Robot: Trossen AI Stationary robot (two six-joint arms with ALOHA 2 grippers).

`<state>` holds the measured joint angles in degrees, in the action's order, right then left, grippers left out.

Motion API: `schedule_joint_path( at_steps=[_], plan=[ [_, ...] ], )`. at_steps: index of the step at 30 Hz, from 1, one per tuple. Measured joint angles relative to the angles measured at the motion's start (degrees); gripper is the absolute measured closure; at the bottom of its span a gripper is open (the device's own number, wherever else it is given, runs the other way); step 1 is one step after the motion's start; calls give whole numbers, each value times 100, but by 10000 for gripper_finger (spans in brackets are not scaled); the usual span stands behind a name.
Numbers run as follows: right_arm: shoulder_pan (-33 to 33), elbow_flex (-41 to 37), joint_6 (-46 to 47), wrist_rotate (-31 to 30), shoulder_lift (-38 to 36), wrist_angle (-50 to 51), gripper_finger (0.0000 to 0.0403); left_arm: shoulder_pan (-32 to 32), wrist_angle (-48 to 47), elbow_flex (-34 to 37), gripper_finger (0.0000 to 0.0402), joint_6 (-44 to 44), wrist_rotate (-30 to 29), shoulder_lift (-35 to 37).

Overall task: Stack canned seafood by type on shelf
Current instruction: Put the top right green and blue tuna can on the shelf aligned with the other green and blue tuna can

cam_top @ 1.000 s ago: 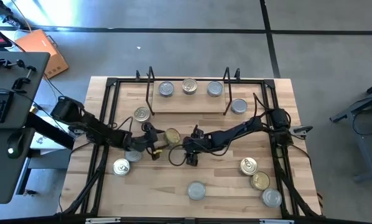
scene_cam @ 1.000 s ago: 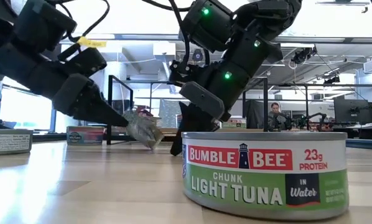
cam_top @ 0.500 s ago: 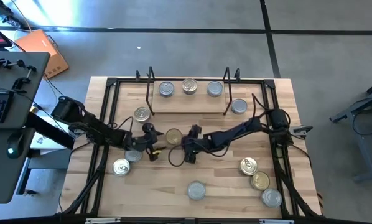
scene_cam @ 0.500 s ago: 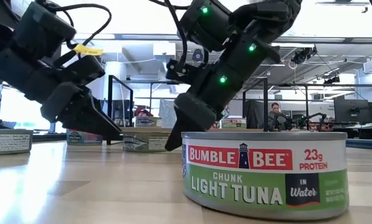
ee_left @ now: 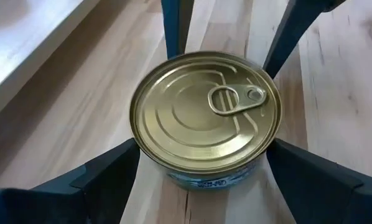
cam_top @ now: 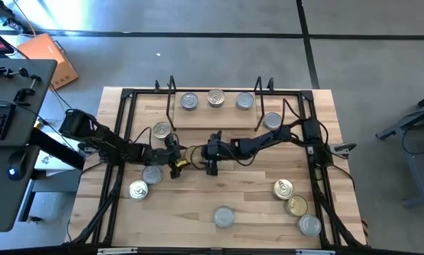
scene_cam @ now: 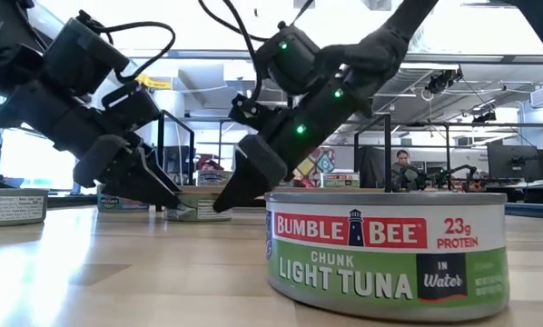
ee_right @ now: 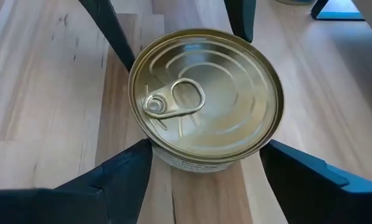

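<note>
Two of my pincers, left pincer (cam_top: 179, 154) and right pincer (cam_top: 202, 150), wide around one gold tin (ee_left: 205, 118) on the table (cam_top: 247, 198), tin earlier tilted, now flat.

L arm (cam_top: 106, 144) reaching in low, R arm (cam_top: 269, 138) opposite, both w/ fingers spread, tips nearly meeting mid-table

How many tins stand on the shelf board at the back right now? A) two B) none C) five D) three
D: the high view shows three tins in a row on the shelf, with a fourth tin on the tabletop just off the shelf's right end.
</note>
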<state>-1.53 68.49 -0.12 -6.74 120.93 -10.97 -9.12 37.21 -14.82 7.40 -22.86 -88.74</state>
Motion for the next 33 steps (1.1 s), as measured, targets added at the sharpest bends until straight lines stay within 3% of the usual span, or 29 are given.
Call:
schedule_joint_path(
  at_steps=[10, 14, 26, 33],
  plan=[
    [4, -11, 39, 136, 137, -297, 46, 20, 348, -10, 85, 2, 433, -426],
    [-1, -13, 35, 180, 137, -305, 37, 19, 534, -1, 102, 11, 592, -528],
    [-43, -17, 146, 356, 133, -285, 76, -25, 479, 10, 129, -47, 829, -526],
    [-288, 51, 605, -254, 111, 287, 107, -152, -457, -66, 125, 111, 611, -179]
  ],
)
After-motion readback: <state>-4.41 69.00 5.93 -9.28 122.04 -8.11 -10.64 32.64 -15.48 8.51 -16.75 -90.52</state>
